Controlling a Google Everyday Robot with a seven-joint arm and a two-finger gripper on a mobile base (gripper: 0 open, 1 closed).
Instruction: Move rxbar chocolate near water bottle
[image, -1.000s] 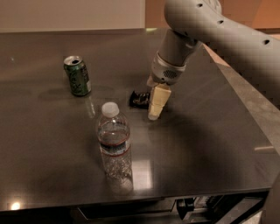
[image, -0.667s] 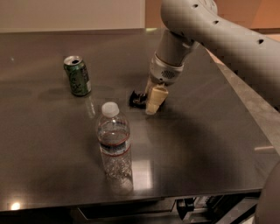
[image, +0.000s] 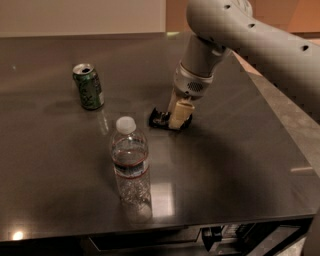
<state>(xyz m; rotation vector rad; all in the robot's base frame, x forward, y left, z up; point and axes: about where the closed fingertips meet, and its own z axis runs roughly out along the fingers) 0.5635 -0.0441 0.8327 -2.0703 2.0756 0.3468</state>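
Observation:
The rxbar chocolate is a small black-wrapped bar lying flat on the dark table, right of centre. My gripper points down onto the bar's right part and covers that end. The water bottle stands upright, clear with a white cap, in front of and to the left of the bar, about a bottle's height away from it.
A green soda can stands upright at the back left. The table's right edge runs diagonally beside my arm. The front edge lies just below the bottle, with dark equipment under it.
My gripper has closed further over the bar and stays low on it. The bar has moved slightly to the front; the bottle and the can have not visibly moved.

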